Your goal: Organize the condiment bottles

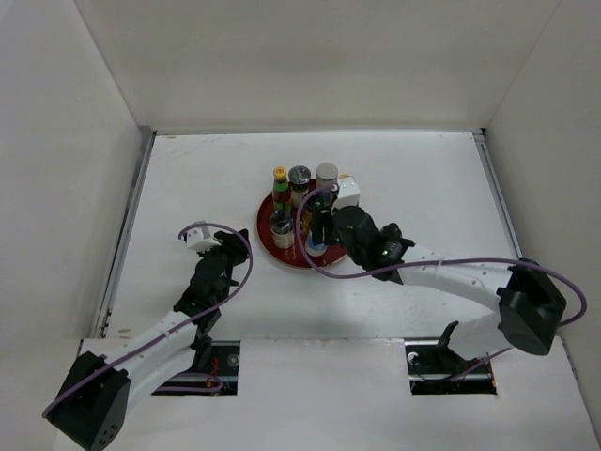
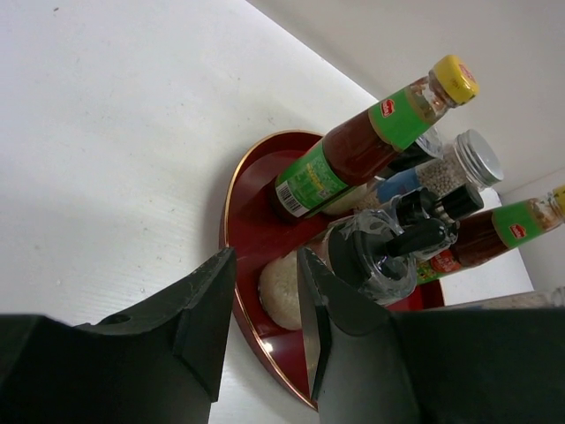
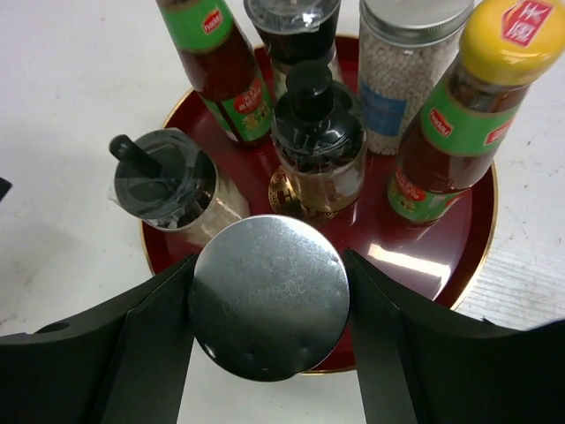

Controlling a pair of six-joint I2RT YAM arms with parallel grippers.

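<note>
The condiment bottles stand crowded on a round red tray (image 1: 266,230). In the right wrist view there are two red-sauce bottles with green necks (image 3: 221,62) (image 3: 450,132), a silver-lidded shaker of white grains (image 3: 402,75), a dark-lidded jar (image 3: 318,155) and a jar with a clear lid and dark knob (image 3: 168,190). My right gripper (image 3: 269,305) is shut on a silver-lidded jar (image 3: 269,296) at the tray's near rim; I cannot tell whether it rests on the tray. My left gripper (image 1: 200,241) is open and empty, above the table left of the tray.
The small white block over the tray's far right edge is part of my right gripper. White walls enclose the table on the left, right and back. In the left wrist view the tray (image 2: 252,203) and a tall sauce bottle (image 2: 353,150) lie just beyond the open fingers.
</note>
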